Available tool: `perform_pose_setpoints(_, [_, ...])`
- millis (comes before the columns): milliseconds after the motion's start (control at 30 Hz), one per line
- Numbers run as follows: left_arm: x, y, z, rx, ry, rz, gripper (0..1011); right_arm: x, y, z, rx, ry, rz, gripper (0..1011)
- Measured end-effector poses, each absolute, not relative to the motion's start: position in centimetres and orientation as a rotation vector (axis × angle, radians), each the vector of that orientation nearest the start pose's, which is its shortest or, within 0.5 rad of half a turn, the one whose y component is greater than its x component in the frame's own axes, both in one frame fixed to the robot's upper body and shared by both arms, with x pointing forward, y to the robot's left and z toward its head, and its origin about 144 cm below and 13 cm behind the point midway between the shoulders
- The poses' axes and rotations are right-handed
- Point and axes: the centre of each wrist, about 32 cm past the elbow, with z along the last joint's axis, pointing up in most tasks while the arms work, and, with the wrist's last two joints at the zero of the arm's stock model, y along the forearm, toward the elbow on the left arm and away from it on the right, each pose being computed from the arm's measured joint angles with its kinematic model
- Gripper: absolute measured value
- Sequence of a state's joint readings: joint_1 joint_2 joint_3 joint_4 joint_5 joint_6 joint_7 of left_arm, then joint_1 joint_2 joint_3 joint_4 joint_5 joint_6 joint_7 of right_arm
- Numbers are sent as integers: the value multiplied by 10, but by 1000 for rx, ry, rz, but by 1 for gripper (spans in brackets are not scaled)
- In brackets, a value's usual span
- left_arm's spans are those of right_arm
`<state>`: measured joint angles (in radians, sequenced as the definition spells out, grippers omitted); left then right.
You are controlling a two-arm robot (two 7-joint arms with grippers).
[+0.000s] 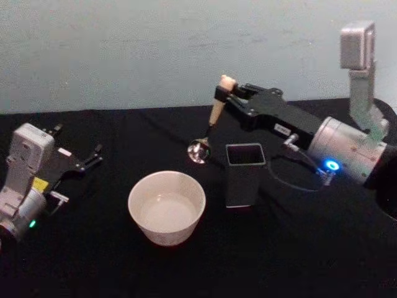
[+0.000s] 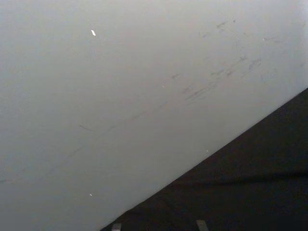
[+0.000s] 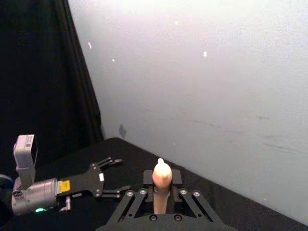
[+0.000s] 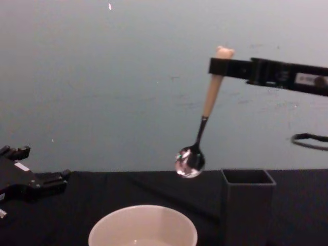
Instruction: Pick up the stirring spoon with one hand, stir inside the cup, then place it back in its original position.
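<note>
Above the desk (image 1: 298, 254), behind the gap between cup (image 1: 165, 233) and holder (image 1: 244, 183), the spoon (image 1: 211, 124) hangs tilted, bowl down, in my right pincer (image 1: 222, 93), which is clamped on the handle just under the bear head. I judge the pick-up done, since the spoon is clear of the holder. Stirring is done too, and only the return is left. The cup sits near, forward and to the left of the spoon's bowl, its mouth wide with nothing over it. The holder stands just right of the cup, and its narrow mouth and thin walls leave little room for the return. My left pincer (image 1: 93, 156) rests parked at the desk's left, fingers spread, well apart from the cup.
</note>
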<state>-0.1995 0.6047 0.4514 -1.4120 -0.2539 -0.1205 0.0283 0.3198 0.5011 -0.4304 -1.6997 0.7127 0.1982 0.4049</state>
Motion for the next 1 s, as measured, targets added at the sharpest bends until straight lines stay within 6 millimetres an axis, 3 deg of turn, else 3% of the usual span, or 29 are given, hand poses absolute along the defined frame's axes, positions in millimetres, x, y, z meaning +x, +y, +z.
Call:
perform_pose_setpoints(567, [489, 310, 1140, 305, -285, 1248, 1002, 493, -278, 1260, 131, 88, -797, 213])
perform_pose_setpoints(1000, [489, 310, 1140, 304, -285, 1248, 1001, 496, -287, 1247, 84, 61, -841, 213])
